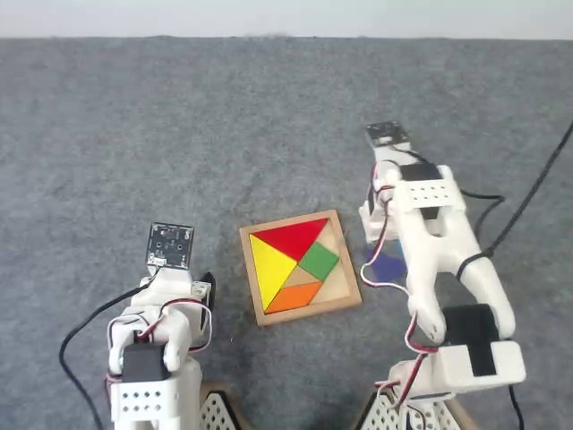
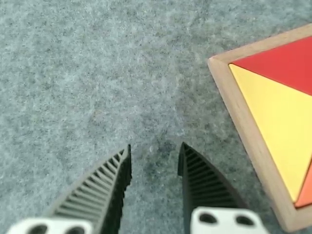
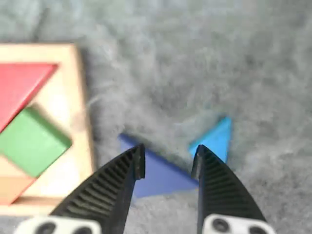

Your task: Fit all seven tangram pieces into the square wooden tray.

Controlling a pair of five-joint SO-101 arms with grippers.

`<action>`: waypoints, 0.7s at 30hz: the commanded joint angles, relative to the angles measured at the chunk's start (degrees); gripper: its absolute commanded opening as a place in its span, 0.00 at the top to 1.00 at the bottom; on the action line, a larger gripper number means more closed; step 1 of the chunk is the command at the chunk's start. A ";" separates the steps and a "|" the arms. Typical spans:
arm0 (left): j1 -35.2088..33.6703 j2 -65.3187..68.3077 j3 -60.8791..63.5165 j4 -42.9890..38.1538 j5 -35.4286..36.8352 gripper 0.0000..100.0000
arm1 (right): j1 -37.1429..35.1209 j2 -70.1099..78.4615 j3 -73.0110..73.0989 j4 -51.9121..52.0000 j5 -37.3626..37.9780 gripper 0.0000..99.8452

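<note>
Toward the near-left corner of the grey-covered bench [image 1: 134,134], the left end effector [image 2: 154,147] hung low over the cover. Its ribbed fingers were spread apart with nothing between them, and its tips pointed at bare fabric. A strip of grey cover separated it from the left rim of the square wooden tray [image 2: 248,127], which lay near it but not touching. The tray sat about midway along the bench's near side, turned slightly so that its rims ran askew to the bench's far edge. Inside, the yellow triangle [image 1: 269,269] lay along the left rim and the red triangle [image 1: 291,237] along the far rim, the two meeting at the far-left corner. The green square [image 1: 319,261] stood on one point near the middle, and the orange piece [image 1: 294,296] lay against the near rim. A pale, unfilled band of tray floor ran along the right rim. Just outside that rim, on the cover, lay the dark blue piece [image 3: 161,173]. The light blue triangle [image 3: 214,141] lay close beside it, farther from the tray. The right end effector [image 3: 168,151] hovered over these two with its fingers parted and gripping nothing. One fingertip was above the dark blue piece, the other near the light blue triangle's edge. Whether either fingertip touched could not be told.
</note>
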 commanded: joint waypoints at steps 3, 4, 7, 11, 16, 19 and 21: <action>0.09 -1.58 -0.48 0.53 -0.35 0.85 | 3.82 -3.65 0.18 2.42 0.35 0.78; 0.09 -1.58 -0.48 0.53 -0.35 0.85 | 4.53 -3.56 0.53 2.15 0.79 0.77; 0.09 -1.58 -0.48 0.53 -0.35 0.85 | 5.67 -2.07 2.11 -0.40 3.08 0.78; 0.09 -1.58 -0.48 0.53 -0.35 0.85 | 7.43 2.51 1.67 -2.59 3.52 0.79; 0.09 -1.58 -0.48 0.53 -0.35 0.85 | 9.98 7.16 -1.32 -3.12 3.52 0.79; 0.09 -1.58 -0.48 0.53 -0.35 0.85 | 10.15 9.01 -2.11 -3.30 3.52 0.79; 0.09 -1.58 -0.48 0.53 -0.35 0.85 | 9.98 9.98 -2.55 -3.38 3.52 0.79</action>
